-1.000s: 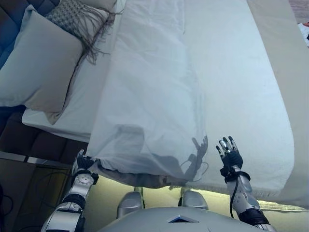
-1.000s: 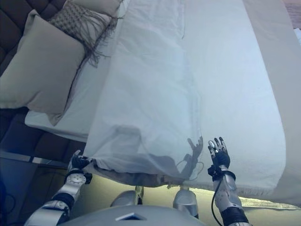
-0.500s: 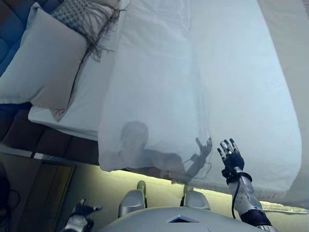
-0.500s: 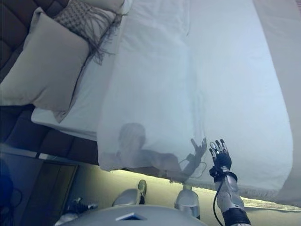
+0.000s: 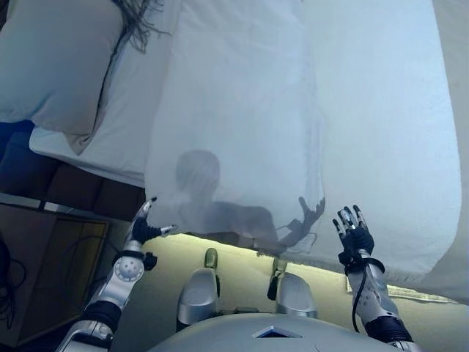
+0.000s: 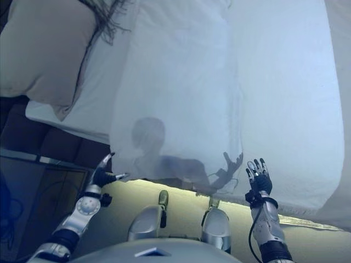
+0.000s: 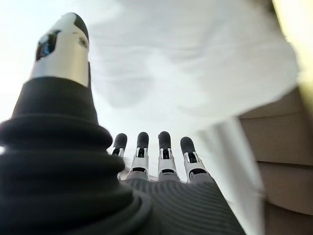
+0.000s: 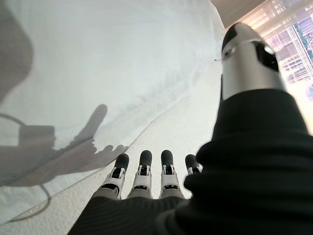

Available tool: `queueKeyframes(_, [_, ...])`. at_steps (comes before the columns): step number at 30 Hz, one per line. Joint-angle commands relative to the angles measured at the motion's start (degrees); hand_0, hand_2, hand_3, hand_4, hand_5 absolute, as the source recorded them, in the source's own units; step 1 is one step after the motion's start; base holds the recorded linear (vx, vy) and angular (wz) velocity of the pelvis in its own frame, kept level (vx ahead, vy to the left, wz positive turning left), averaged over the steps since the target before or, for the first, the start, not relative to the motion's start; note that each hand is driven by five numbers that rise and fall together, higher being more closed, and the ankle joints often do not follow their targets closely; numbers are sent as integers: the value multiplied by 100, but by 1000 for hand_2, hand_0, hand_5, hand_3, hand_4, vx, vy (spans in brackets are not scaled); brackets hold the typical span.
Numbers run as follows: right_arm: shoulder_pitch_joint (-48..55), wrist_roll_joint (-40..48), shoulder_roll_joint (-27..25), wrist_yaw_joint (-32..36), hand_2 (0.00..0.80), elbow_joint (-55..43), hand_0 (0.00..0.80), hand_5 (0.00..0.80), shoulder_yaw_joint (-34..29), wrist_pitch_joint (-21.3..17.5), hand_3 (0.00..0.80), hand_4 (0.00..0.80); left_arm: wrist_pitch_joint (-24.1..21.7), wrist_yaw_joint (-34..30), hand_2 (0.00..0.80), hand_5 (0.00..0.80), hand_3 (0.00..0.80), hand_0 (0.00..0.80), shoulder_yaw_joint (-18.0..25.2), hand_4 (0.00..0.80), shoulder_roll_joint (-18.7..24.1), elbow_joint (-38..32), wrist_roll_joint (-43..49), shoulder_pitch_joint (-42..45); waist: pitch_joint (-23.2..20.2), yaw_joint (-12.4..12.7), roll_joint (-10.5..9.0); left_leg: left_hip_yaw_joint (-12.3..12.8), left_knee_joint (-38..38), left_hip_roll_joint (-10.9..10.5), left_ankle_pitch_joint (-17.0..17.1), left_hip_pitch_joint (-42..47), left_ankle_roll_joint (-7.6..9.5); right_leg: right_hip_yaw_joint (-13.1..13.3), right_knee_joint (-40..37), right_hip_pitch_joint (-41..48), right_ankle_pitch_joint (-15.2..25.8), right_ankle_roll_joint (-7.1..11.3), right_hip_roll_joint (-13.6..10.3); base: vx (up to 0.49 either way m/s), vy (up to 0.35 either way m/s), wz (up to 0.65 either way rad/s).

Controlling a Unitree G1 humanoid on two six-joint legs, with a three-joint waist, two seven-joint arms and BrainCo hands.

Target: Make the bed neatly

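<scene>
Sheet (image 5: 242, 110) spread flat, both hands open

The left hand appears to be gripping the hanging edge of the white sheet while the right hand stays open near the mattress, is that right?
Not quite: the left hand grips nothing. The left wrist view shows its fingers straight, apart from the white sheet. The right hand is indeed open near the mattress.

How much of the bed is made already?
Done: the white duvet is spread along the bed, and the pillow sits at the head. In hand: nothing right now. The left hand is open just off the duvet's hanging near corner, and the right hand is open by its near edge. Left: that near edge hangs unevenly over the mattress, so it needs straightening and smoothing.
</scene>
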Motion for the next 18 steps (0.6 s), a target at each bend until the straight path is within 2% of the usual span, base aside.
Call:
queueKeyframes(1, [16,246,56,151,0,-530,0,0,-7,-324,0,0,-192,366,0,0,0,0,-134,0,235,-323,450,-308,26,-67,-290,181,350,54,190,-417,126,179,247,31,113,468,-480,-19,-69,-1])
queueKeyframes(5, [-73,312,41,140,0,-573,0,0,106,-351,0,0,-56,743,0,0,0,0,-447,0,246,-518,973,-737,192,-173,-378,198,585,80,154,-612,126,245,372,-140,146,466,-495,-49,-61,-8])
queueKeyframes(12, [-432,507,-76,114,0,-646,0,0,359,-438,0,0,383,1725,0,0,0,0,-1111,0,234,-611,2127,-1603,738,-395,-501,232,1109,117,124,-1282,140,372,724,-767,197,425,-474,-144,-33,-9])
queueKeyframes(15, [-575,559,-91,114,0,-687,0,0,446,-513,0,0,617,1895,0,0,0,0,-1409,0,247,-817,2814,-1956,957,-451,-532,231,1299,87,105,-1586,148,401,850,-1036,213,413,-467,-151,-18,-9])
queueKeyframes(18, [-696,540,-110,30,0,-780,0,0,554,-547,0,0,897,2124,0,0,0,0,-1634,0,218,-857,3112,-2294,1174,-511,-536,239,1562,59,18,-1838,181,483,1104,-1313,158,392,-445,-125,11,-13])
